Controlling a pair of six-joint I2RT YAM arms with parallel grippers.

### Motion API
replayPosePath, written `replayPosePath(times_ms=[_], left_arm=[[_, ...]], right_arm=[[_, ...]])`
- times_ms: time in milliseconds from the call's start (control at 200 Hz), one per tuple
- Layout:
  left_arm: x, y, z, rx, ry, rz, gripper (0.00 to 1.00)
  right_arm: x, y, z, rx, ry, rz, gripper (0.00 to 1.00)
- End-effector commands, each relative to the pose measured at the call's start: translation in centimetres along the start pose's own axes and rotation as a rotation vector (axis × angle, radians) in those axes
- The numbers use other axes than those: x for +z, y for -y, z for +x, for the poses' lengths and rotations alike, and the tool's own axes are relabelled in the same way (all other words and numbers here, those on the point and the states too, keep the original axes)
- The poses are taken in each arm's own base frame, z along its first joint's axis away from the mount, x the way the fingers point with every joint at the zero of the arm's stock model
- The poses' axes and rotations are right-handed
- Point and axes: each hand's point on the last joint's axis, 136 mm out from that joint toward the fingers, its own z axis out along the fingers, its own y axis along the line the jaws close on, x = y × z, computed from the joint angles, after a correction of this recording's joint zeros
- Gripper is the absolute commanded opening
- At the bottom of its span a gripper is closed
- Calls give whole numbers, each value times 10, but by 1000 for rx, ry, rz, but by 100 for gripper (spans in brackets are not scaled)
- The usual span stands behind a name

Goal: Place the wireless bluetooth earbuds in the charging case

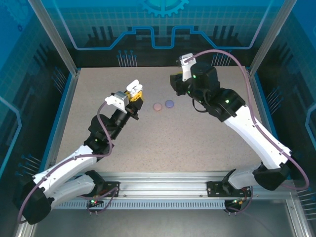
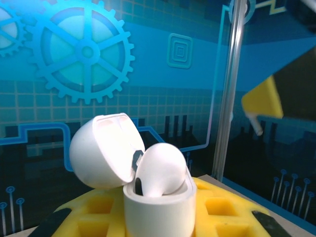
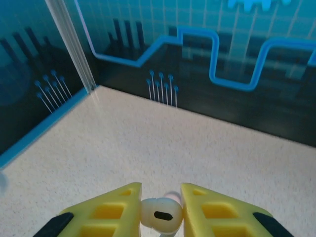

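The left gripper (image 1: 133, 92) is clamping its yellow fingers (image 2: 94, 210) on the body of the white charging case (image 2: 158, 210), holding it upright above the table (image 1: 148, 143). The case's lid (image 2: 106, 150) is standing hinged open toward 10 o'clock in the left wrist view. One white earbud (image 2: 160, 173) is sitting in the case, its rounded head rising above the rim. The right gripper (image 3: 161, 195) is pinching a second white earbud (image 3: 159, 215) between its yellow pads, with the earbud's dark oval opening facing the wrist camera and the speckled tabletop lying beyond it. In the top view the two arms are reaching toward the middle of the table, the right one sitting at about 2 o'clock from the left. A small pink case (image 1: 157, 106) and a purple case (image 1: 169, 103) are lying closed just beside each other on the table, at about 4 o'clock from the held case and apart from both grippers.
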Motion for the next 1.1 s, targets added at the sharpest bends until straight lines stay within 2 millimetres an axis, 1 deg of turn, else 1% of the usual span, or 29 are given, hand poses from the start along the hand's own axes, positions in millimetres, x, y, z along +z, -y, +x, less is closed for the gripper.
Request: replayPosePath(times_ms=[0, 95, 190, 325, 505, 805, 1095], left_arm=[[7, 13, -19, -41, 36, 75, 0], [10, 20, -17, -57, 21, 115, 0], [14, 28, -15, -69, 4, 157, 0], [17, 36, -14, -80, -8, 198, 0], [20, 51, -14, -79, -28, 264, 0], [23, 74, -22, -70, -20, 332, 0], [23, 79, -26, -60, -11, 345, 0]], right_arm=[[-25, -20, -35, -58, 137, -82, 25], [-42, -34, -48, -93, 193, -150, 26], [-53, -47, -52, -132, 222, -207, 26], [-57, -61, -51, -164, 240, -268, 25], [-57, -75, -48, -146, 249, -345, 25], [-59, -89, -41, -129, 243, -435, 25], [-51, -86, -29, -145, 225, -411, 24]])
